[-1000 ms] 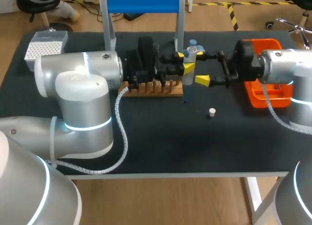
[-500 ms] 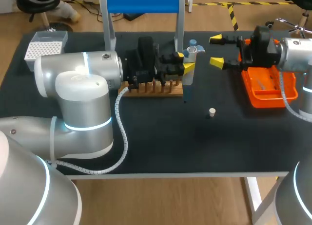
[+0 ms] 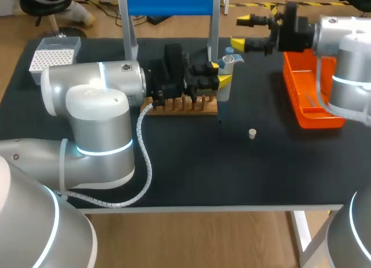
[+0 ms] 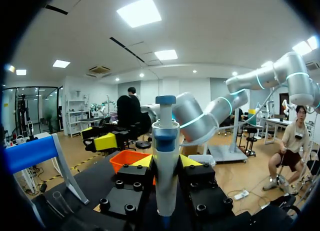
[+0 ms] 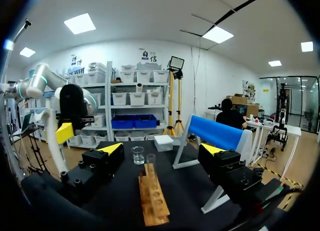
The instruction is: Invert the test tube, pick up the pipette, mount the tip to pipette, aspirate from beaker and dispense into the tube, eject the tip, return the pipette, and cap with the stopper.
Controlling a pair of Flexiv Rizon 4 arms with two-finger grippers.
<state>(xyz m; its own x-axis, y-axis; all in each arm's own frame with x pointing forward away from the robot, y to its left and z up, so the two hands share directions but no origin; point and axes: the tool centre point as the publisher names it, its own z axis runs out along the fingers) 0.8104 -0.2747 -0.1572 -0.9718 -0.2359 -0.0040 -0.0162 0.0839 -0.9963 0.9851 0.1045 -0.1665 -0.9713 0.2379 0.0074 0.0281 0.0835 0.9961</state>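
The right claw [image 3: 243,31] has drawn back from the pipette [image 3: 225,68] to the far edge of the desk [image 3: 191,169], past the orange tray [image 3: 316,114] — fingers wide apart, holding nothing. The pipette stands upright, plunger up and narrow end down, at the right end of the wooden rack [image 3: 182,105] — clamped from both sides by the left claw [image 3: 222,80].

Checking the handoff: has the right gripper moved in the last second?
Yes. The right gripper backed away from the pipette, toward the far end of the orange tray.
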